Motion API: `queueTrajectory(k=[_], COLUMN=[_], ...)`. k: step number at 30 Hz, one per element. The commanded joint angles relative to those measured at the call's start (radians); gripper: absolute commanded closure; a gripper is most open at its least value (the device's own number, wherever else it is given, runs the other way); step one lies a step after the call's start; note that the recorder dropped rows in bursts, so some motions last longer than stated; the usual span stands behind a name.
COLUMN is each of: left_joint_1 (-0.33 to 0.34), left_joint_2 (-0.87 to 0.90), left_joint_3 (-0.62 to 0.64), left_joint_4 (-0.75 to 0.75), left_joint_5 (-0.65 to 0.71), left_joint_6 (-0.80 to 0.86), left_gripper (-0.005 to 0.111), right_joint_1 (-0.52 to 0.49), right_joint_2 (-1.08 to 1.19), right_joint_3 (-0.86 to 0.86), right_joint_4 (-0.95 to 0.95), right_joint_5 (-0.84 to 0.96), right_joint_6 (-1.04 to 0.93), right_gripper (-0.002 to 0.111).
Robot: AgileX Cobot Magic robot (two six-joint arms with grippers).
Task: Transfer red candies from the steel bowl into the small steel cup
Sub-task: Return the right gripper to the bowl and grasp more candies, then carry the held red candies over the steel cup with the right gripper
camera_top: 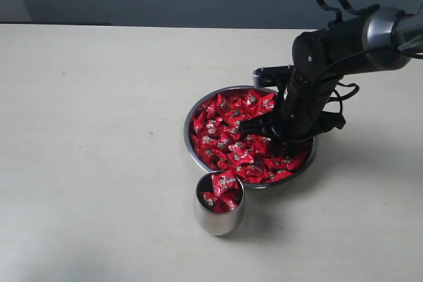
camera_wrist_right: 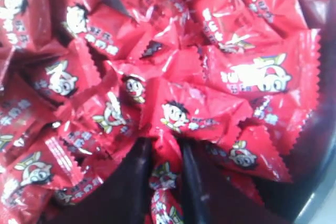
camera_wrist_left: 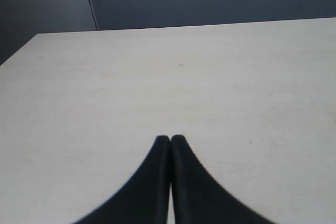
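Red candies (camera_wrist_right: pixel 173 114) pack around the right fingers (camera_wrist_right: pixel 137 187), which pinch one; small steel cup (camera_top: pixel 215 222) lies at 7 o'clock. Left fingers (camera_wrist_left: pixel 157 182) clenched, empty.

ext: high, angled down | L wrist: low over table (camera_wrist_left: pixel 210 77) | R wrist: close-up red candies (camera_wrist_right: pixel 210 114), also in ext

The right arm (camera_top: pixel 310 90) is showing matte black casing, a silver cylindrical joint (camera_top: pixel 383 28) and looping black cables (camera_top: pixel 334 1), while the left gripper (camera_wrist_left: pixel 169 140) and right gripper (camera_wrist_right: pixel 164 150) are tapering into smooth, dark curved fingers.
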Motion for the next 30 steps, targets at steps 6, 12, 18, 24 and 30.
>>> queueTrajectory(k=[6, 12, 18, 24, 30], left_joint_1=[-0.007, -0.007, -0.007, -0.007, -0.007], left_joint_2=[-0.005, -0.005, -0.005, -0.005, -0.005], left_joint_3=[0.005, 0.005, 0.005, 0.005, 0.005], left_joint_4=[0.002, 0.002, 0.002, 0.002, 0.002], left_joint_5=[-0.008, -0.008, -0.008, -0.008, -0.008], left_joint_6=[-0.001, -0.001, -0.001, -0.001, -0.001], left_gripper=[0.106, 0.106, 0.106, 0.106, 0.106], right_joint_1=[-0.001, -0.001, -0.001, -0.001, 0.033], right_joint_2=[-0.067, -0.151, -0.214, -0.244, -0.285], right_joint_3=[-0.004, -0.004, -0.004, -0.004, -0.004], right_joint_4=[-0.023, -0.043, -0.043, -0.043, 0.023], right_joint_5=[-0.009, -0.004, 0.005, 0.038, 0.12], right_joint_6=[-0.006, -0.006, -0.006, -0.027, -0.173], right_gripper=[0.109, 0.109, 0.109, 0.109, 0.109])
